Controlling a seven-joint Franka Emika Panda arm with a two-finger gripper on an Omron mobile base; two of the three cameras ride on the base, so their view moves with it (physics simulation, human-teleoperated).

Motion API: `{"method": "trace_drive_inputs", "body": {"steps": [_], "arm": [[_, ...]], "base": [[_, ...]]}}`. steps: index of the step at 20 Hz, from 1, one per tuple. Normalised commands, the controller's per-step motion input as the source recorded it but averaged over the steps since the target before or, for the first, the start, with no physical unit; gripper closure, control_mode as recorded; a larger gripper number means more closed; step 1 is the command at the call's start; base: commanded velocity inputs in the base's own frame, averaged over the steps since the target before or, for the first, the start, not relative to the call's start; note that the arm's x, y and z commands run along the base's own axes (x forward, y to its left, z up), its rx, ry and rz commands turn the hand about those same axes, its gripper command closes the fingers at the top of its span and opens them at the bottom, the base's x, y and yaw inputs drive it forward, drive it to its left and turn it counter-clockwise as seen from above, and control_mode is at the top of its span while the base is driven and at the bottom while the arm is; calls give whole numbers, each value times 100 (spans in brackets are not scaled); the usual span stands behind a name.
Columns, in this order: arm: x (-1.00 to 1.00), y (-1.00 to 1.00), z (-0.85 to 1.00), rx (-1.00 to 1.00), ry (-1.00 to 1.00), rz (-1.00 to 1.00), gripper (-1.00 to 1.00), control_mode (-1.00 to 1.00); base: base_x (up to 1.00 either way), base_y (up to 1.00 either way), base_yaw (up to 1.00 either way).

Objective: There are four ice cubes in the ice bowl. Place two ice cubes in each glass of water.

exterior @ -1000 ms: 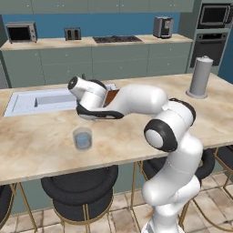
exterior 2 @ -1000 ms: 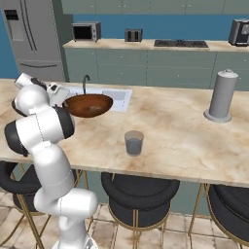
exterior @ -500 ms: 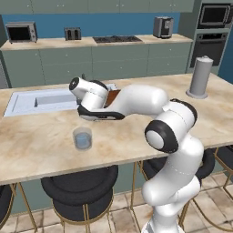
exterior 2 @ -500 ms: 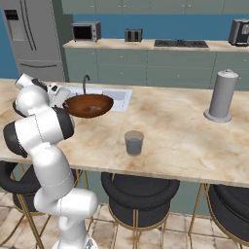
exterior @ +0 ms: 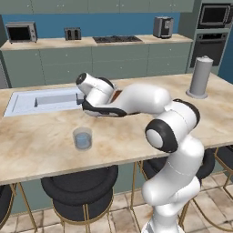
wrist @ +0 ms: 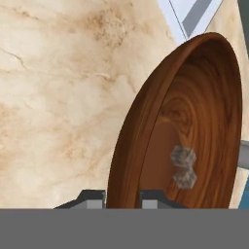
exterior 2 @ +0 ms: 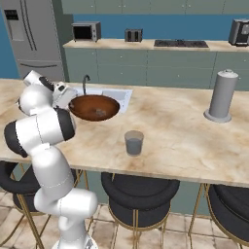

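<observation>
Gripper (wrist: 121, 198) sits nearly closed at the bowl (wrist: 194, 121) rim; it isn't pinching a cube. Arm and bowl have shifted slightly over the last second, but no transfer progress. Two greyish ice cubes (wrist: 184, 168) lie at bowl bottom, 5 o'clock of centre. Clear glass (exterior: 83, 138) stands apart, looks empty of ice.
</observation>
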Motion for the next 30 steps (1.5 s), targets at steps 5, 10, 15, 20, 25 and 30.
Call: {"method": "trace_drive_inputs", "body": {"steps": [5, 10, 15, 20, 25, 30], "arm": [[34, -49, 0, 16, -16, -2, 100, -100], [24, -67, -1, 12, -11, -1, 100, -100], [28, -33, -1, 22, 0, -4, 100, -100], [14, -2, 0, 15, 0, -5, 100, -100], [8, -2, -2, 4, 0, -1, 100, -100], [2, -27, 0, 0, -3, -1, 100, -100]], "base": [[0, 0, 0], [0, 0, 0], [0, 0, 0], [0, 0, 0], [0, 0, 0], [0, 0, 0]]}}
